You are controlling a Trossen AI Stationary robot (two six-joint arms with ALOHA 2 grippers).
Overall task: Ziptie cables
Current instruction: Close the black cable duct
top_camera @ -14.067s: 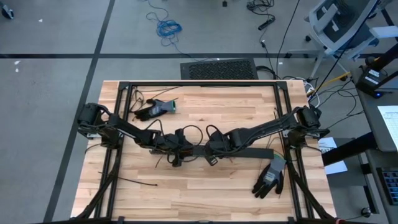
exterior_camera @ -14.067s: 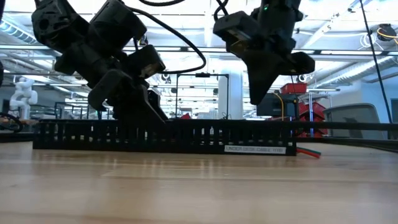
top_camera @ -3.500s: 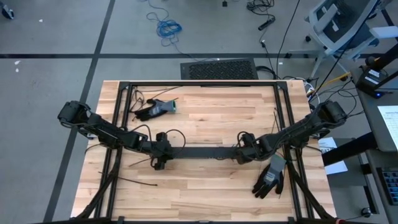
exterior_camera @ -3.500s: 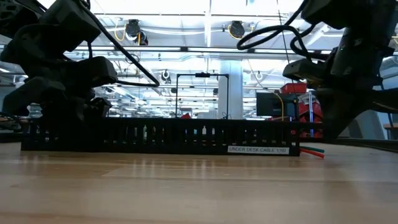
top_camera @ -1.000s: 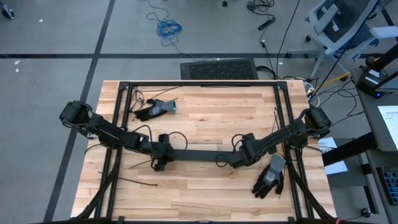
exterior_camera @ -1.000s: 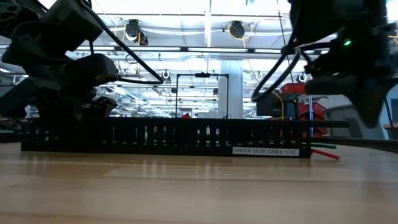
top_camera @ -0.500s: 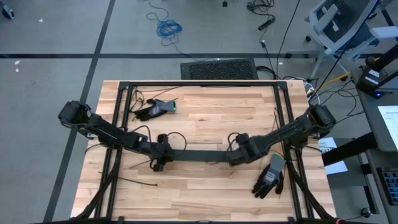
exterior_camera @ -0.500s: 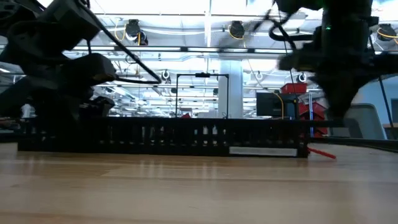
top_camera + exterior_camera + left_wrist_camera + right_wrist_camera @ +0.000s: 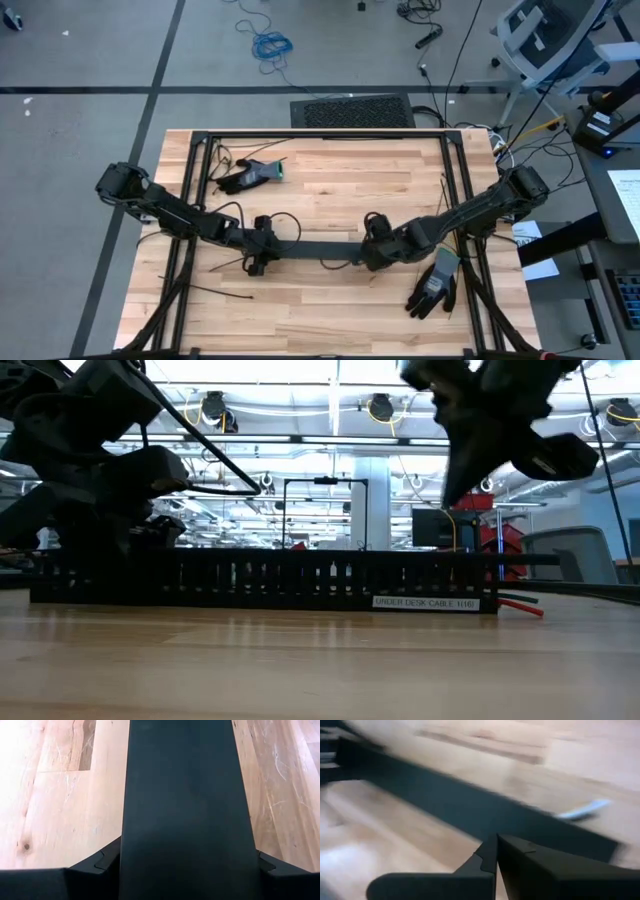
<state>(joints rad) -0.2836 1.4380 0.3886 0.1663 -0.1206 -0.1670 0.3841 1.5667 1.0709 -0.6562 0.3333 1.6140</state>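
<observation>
A long black slotted cable tray (image 9: 330, 246) lies across the middle of the table. From its right end stick the red and green ends of the cables (image 9: 520, 604); the rest of them is hidden inside the tray. At the tray's left end my left gripper (image 9: 258, 250) is part open across it. My right gripper (image 9: 453, 492) is shut, points down and hangs above the tray's right half (image 9: 368, 252), clear of it. In the right wrist view its shut fingertips (image 9: 496, 851) stand over the tray's edge. My left gripper holds the tray's left end, one finger (image 9: 107, 861) on each long side wall and the flat top (image 9: 185, 810) between them. The fingers come slanting down from the table's left and lie along the tray. The tray rests level on the table.
One dark work glove (image 9: 250, 175) lies at the far left, another (image 9: 435, 283) near the right front. Loose black zip ties lie at the front left (image 9: 215, 292) and by the right frame bar (image 9: 446, 195). A black metal frame (image 9: 320, 134) borders the tabletop.
My right gripper, shut throughout, has risen and gone toward the table's left edge along the tray, tipping its fingers more steeply down.
</observation>
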